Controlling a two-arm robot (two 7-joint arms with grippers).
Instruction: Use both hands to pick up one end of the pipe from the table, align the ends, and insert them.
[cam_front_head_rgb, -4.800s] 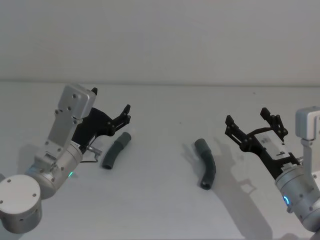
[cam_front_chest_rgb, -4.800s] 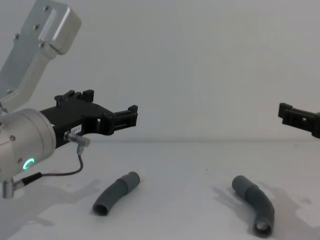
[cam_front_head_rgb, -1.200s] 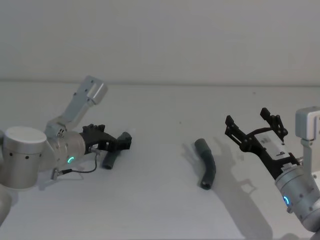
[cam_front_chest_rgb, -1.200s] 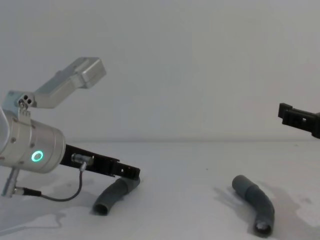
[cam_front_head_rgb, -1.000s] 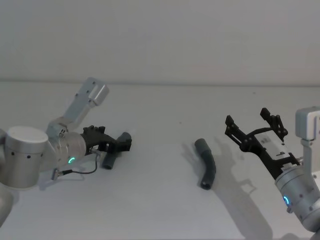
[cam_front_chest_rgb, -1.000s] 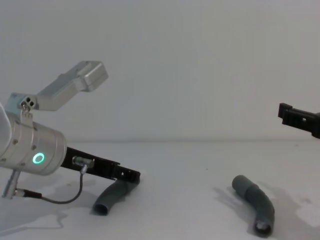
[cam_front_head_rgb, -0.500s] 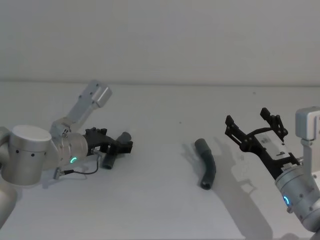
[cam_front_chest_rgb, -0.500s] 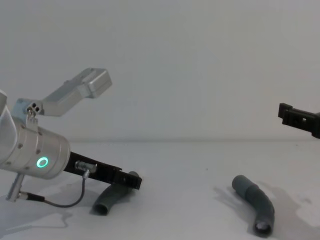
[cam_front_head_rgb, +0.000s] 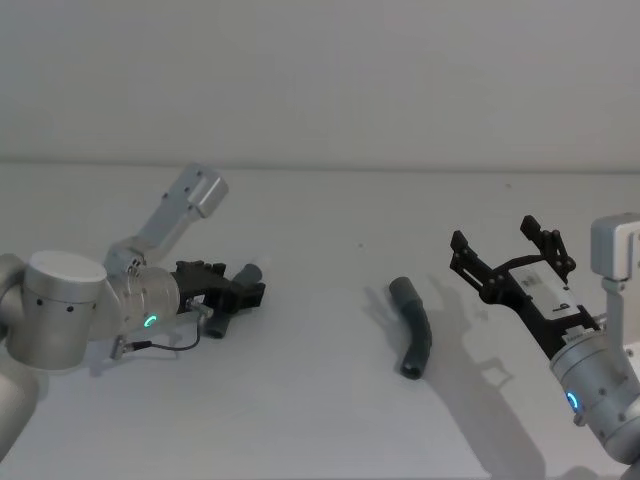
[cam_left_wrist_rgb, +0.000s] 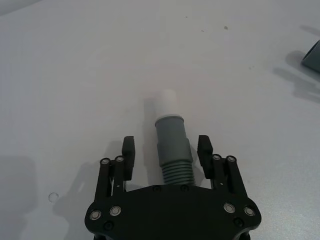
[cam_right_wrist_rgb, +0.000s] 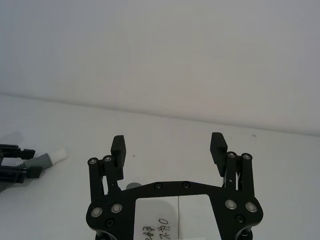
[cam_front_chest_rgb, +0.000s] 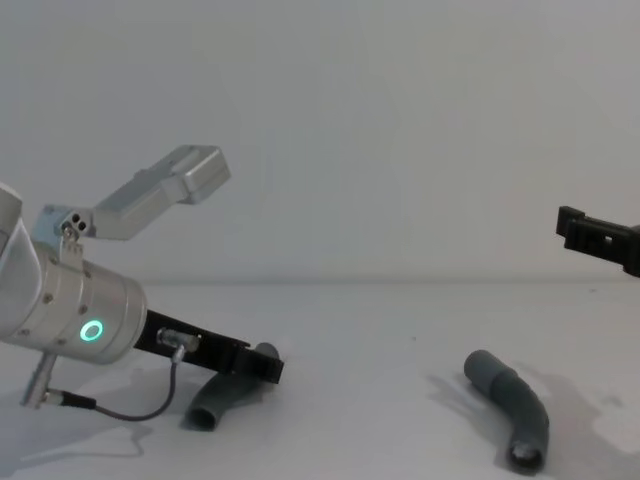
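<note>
A: White matte table (cam_front_head_rgb: 300, 430) nearest. Silver-grey left arm (cam_front_head_rgb: 60, 325) at the front left corner, green ring light (cam_front_chest_rgb: 92, 331) on its wrist. Right arm (cam_front_head_rgb: 600, 390) at the front right corner.

B: Noted. Left hand (cam_front_head_rgb: 255, 290)?

A: Down low at table level on the left side, pointing toward the middle. Open, with one finger (cam_left_wrist_rgb: 129, 150) on each side of the left pipe piece (cam_left_wrist_rgb: 172, 145). Narrow gap on both sides in the left wrist view, so straddling, not clamping.

B: Lie of that piece?

A: Flat on the table. Ribbed section between the fingers, smooth grey cuff just past the fingertips, pale white tip at the very end, pointing away from the hand. In the chest view, open dark end toward the front, far end beside the fingertips.

B: Right side?

A: Right hand (cam_front_head_rgb: 495, 235) held up off the table on the right, high at the edge of the chest view. Spread wide, fingers far apart, white label on the palm plate in the right wrist view.

B: And the right pipe piece (cam_front_head_rgb: 415, 325)?

A: Lying on the table, centre-right, between the two hands but nearer the right one. Well apart from the left piece. Bent, open end toward the front, smooth cuff at the far end. Apart from both hands.

B: Farthest back?

A: Rear table edge, then a plain pale wall (cam_front_head_rgb: 320, 80).
</note>
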